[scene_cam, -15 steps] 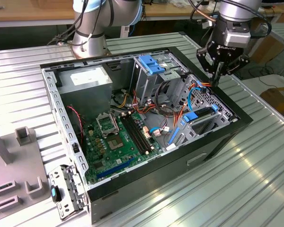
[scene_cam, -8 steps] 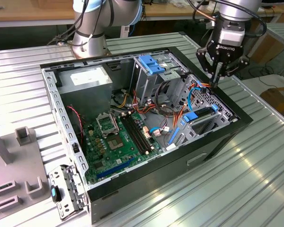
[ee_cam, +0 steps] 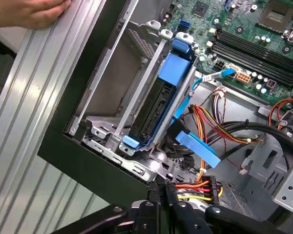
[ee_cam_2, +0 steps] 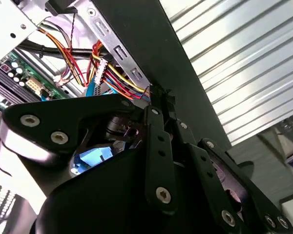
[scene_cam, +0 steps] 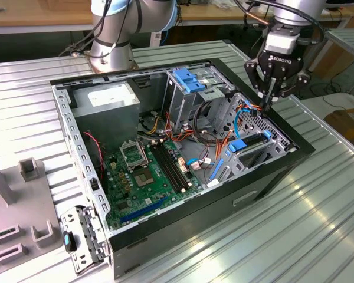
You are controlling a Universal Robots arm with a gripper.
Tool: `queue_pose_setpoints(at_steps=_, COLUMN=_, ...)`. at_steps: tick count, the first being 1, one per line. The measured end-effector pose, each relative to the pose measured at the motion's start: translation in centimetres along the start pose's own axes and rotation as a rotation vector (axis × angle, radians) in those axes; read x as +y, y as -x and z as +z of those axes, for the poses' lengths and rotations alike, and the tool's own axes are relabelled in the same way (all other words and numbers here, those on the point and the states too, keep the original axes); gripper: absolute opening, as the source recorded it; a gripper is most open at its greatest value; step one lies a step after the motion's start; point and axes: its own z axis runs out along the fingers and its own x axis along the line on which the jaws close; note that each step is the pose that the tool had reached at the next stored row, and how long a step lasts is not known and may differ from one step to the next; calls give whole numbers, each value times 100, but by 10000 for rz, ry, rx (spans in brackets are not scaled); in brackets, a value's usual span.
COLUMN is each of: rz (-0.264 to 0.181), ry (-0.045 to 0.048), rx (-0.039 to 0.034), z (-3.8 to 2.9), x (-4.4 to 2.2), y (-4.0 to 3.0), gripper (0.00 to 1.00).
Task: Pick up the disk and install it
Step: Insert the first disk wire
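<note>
Centre-left of the exterior view: motherboard (scene_cam: 153, 171) in open case (scene_cam: 183, 236). Right of centre: disk (scene_cam: 248, 142), blue rails, seated in its bay; your install looks nearly complete. Upper right: my hand (scene_cam: 266, 105), tips pressed together, apparently pinching nothing, just above that bay.

Legible text to report: ROBOTIQ. My hand (scene_cam: 269, 99) bears a white maker's mark. The power supply label (scene_cam: 106, 96), at 10 o'clock in the case, is unreadable.

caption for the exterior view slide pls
Gripper poised over the open computer case, near the disk seated in its bay.
</note>
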Motion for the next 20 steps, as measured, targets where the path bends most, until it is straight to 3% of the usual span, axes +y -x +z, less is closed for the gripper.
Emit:
queue_pose_setpoints(at_steps=4, rz=818, ry=229, rx=74, z=0, x=0, y=0, gripper=16)
queue_pose_setpoints(at_steps=6, rz=1260, ry=409, rx=242, z=1, x=0, y=0, gripper=16)
queue_pose_setpoints(at_steps=8, rz=1563, ry=530, rx=351, z=2, x=0, y=0, gripper=16)
queue_pose_setpoints(at_steps=18, rz=2809, ry=817, rx=321, z=64, x=19, y=35, gripper=16)
queue_pose_setpoints(at_steps=20, rz=2837, ry=821, rx=317, z=64, x=35, y=42, gripper=16)
